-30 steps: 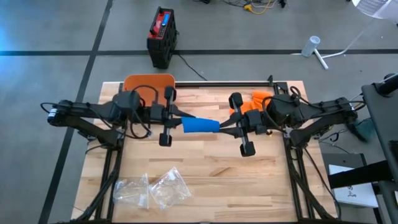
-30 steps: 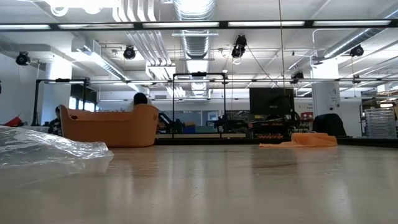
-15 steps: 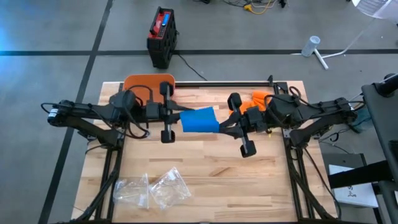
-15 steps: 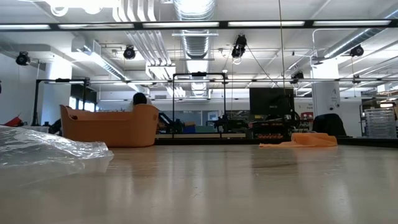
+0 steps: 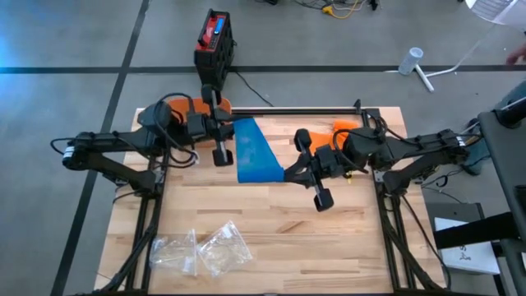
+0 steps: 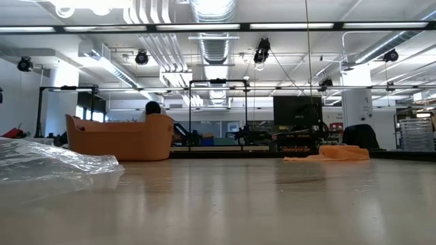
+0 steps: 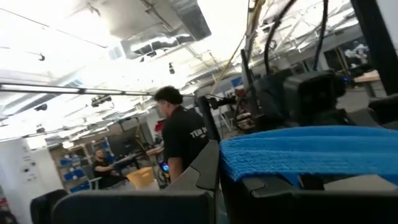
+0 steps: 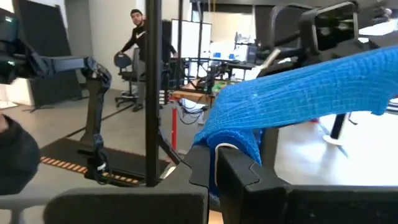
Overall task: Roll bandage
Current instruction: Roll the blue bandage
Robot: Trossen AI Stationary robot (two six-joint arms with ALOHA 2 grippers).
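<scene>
Blue bandage (image 5: 253,150) pinched between left claw (image 5: 231,131), right claw (image 5: 289,173).

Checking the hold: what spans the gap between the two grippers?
The blue bandage, held between left gripper and right gripper, both shut on it. Seen in the high view.

left gripper (image 5: 231,136) moved toward back edge | blue bandage (image 5: 253,152) stretched wider, longer

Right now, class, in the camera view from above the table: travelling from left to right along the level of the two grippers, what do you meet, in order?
Left gripper, shut on one end of the blue bandage → blue woven bandage strip → right gripper, shut on its other end → crumpled orange cloth.
</scene>
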